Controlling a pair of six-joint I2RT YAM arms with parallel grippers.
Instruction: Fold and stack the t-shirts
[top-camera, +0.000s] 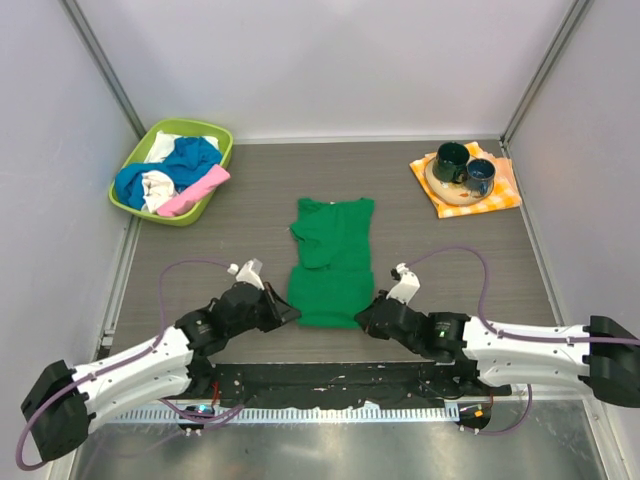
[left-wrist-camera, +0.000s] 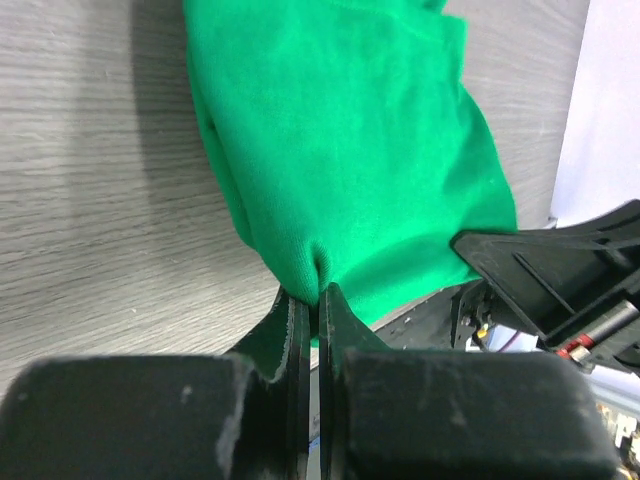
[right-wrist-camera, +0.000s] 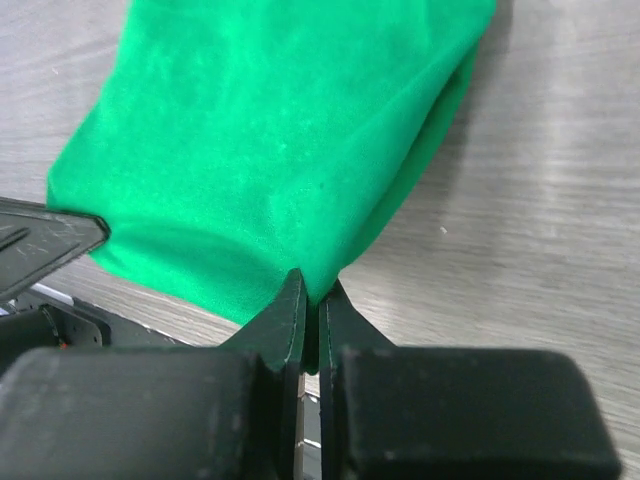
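Observation:
The green t-shirt (top-camera: 330, 262) lies in a narrow folded strip at the middle of the table, rumpled near its far end. My left gripper (top-camera: 294, 314) is shut on its near left corner; in the left wrist view (left-wrist-camera: 318, 298) the green cloth (left-wrist-camera: 350, 150) is pinched between the jaws. My right gripper (top-camera: 362, 318) is shut on its near right corner, and in the right wrist view (right-wrist-camera: 312, 292) the cloth (right-wrist-camera: 280, 150) is pinched the same way. Blue (top-camera: 175, 168), white (top-camera: 158, 188) and pink (top-camera: 196, 190) t-shirts lie bunched in the basket.
The lime-green plastic basket (top-camera: 215, 130) stands at the far left. An orange-and-white checkered cloth (top-camera: 500, 198) at the far right holds a plate with two dark mugs (top-camera: 452, 162). A black rail (top-camera: 330, 378) runs along the near table edge.

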